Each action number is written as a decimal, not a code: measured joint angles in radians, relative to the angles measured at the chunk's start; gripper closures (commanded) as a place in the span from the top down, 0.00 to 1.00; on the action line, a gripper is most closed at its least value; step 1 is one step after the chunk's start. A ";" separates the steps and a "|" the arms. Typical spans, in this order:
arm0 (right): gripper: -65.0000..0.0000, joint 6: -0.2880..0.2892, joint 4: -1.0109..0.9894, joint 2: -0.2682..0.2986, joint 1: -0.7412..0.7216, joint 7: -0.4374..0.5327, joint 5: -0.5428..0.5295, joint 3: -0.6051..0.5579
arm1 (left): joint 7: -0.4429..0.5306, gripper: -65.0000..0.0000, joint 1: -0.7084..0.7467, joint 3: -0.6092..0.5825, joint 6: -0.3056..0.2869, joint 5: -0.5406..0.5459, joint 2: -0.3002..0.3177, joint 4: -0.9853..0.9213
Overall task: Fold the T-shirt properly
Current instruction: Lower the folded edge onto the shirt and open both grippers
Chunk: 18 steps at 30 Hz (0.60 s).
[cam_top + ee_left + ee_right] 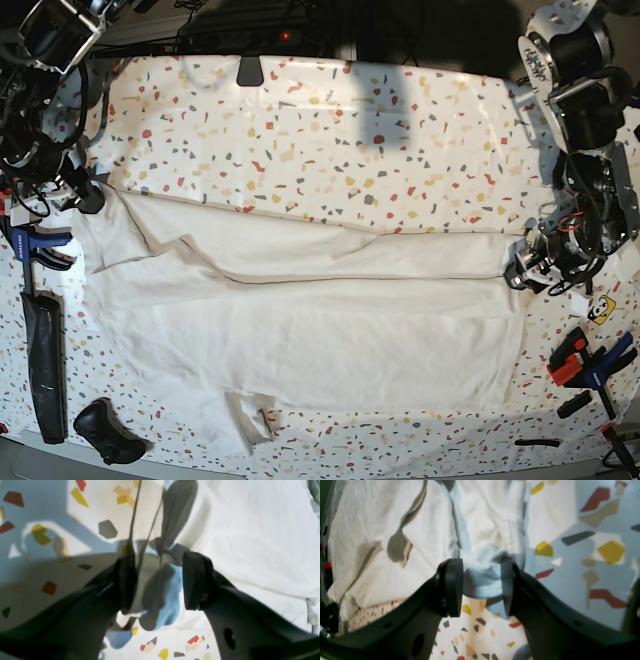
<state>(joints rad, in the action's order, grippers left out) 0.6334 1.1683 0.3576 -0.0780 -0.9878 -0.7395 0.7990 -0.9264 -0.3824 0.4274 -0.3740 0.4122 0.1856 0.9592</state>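
Spread flat across the near half of the white speckled terrazzo tabletop (330, 140): large plain white cotton T-shirt (310, 340), one sleeve by the near edge, far edge loosely folded over. At the right edge, left gripper (158, 580) with a bunched cloth corner between part-open black jaws. At the left edge, right gripper (482, 585) likewise part open at a gathered fold.

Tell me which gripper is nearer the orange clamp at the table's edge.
Left. The left gripper sits close by the orange clamp, on the same side; the right gripper is across the whole T-shirt, at the opposite side.
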 measured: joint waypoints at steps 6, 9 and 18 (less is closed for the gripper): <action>0.39 0.000 0.000 0.032 -0.002 -0.063 -0.004 0.000 | 0.000 0.45 0.000 0.000 0.000 0.000 0.000 0.000; 0.39 0.001 0.000 0.070 -0.002 -0.064 -0.016 0.015 | 0.000 0.45 0.000 0.000 0.000 0.000 0.000 0.000; 0.39 0.001 0.000 0.101 -0.002 -0.087 -0.061 0.116 | 0.003 0.45 0.000 0.000 0.000 0.000 0.000 0.000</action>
<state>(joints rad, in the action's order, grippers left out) 0.6342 1.1683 0.4583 -0.0795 -1.0744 -0.8005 0.9150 -0.9234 -0.3824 0.4274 -0.3740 0.4122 0.1856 0.9592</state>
